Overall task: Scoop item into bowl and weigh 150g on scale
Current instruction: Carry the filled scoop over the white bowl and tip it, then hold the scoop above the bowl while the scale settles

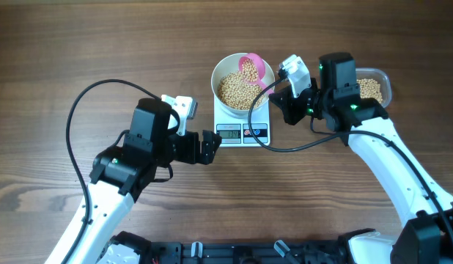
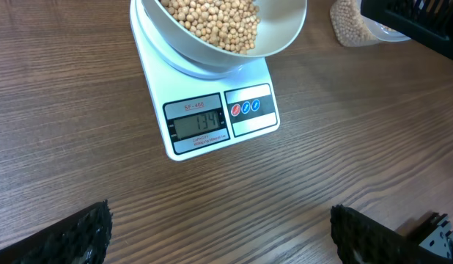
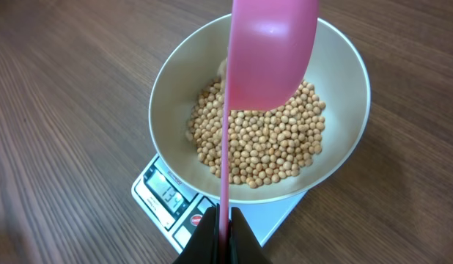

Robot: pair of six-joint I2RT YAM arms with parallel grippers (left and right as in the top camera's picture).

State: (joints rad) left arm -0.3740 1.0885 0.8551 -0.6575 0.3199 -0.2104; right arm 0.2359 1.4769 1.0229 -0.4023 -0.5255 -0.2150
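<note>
The right tool (image 3: 223, 227) is closed on the handle of a pink scoop (image 3: 270, 51), whose cup is held over the white bowl (image 3: 351, 81). The bowl is partly filled with beans (image 3: 263, 147) and is set on the scale (image 2: 204, 121), where 134 is shown on the display. The left tool (image 1: 209, 147) is spread wide open and empty over the bench (image 1: 65, 44) just in front of the scale, and more beans are seen in a clear tub (image 1: 388, 84) by the right arm.
</note>
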